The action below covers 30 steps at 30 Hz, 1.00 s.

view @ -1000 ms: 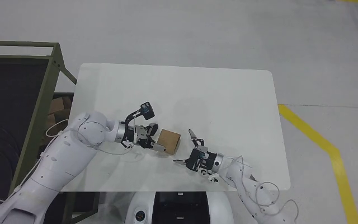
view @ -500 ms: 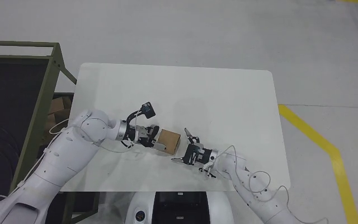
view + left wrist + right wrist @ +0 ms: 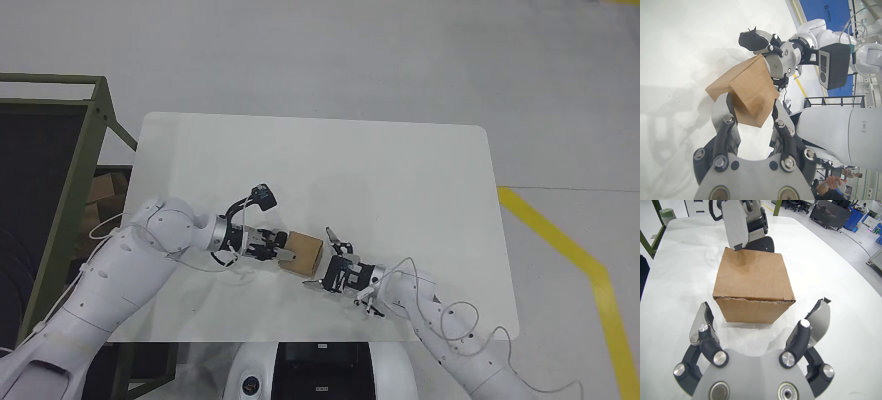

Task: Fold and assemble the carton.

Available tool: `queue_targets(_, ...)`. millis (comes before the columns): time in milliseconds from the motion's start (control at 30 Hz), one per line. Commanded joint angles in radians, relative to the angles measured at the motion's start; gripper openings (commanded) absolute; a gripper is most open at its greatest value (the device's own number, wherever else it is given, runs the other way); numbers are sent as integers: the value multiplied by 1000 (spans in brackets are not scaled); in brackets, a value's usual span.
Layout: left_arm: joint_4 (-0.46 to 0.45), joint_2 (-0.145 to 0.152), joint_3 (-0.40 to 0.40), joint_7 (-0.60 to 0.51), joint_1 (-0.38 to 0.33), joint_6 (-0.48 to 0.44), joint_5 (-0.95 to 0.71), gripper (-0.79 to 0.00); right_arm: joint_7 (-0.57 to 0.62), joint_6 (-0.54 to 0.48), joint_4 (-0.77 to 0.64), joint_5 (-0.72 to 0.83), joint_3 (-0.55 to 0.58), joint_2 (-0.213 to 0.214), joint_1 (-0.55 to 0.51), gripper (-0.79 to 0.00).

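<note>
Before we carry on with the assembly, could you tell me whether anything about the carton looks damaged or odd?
Yes: the brown cardboard carton has a ragged, torn-looking top edge on the side facing the right end effector, instead of a clean fold.

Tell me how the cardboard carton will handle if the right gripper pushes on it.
The cardboard carton looks hollow and light, so it would probably slide on the smooth table rather than tip. Its ragged torn edge suggests thin board that may buckle under pressure. The left gripper clamped on its opposite side should brace it.
</note>
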Motion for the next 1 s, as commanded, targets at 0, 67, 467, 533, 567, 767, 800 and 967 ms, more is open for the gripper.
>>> queue_targets(0, 3, -1, 4, -2, -3, 2, -1, -416, 10, -4, -1, 1, -6, -1, 6, 0)
queue_targets(67, 6, -3, 8, -4, -7, 4, -2, -419, 18, -2, 0, 4, -11, -2, 9, 0)
queue_targets(467, 26, -12, 31, -6, -32, 19, -6, -419, 25, -14, 20, 12, -46, -7, 40, 0)
queue_targets(533, 27, -14, 35, -6, -36, 21, -6, -422, 24, -14, 24, 15, -51, -9, 45, 0)
queue_targets(567, 29, -15, 37, -7, -38, 22, -6, -425, 23, -14, 26, 16, -53, -9, 47, 0)
queue_targets(767, 35, -19, 45, -7, -47, 30, 0, -443, 1, -4, 40, 29, -49, -7, 54, 0)
queue_targets(800, 36, -19, 45, -6, -48, 31, 1, -443, -3, -4, 41, 29, -47, -6, 53, 0)
queue_targets(967, 39, -20, 47, -8, -50, 32, 1, -443, -33, -29, 42, 25, -29, 5, 55, 0)
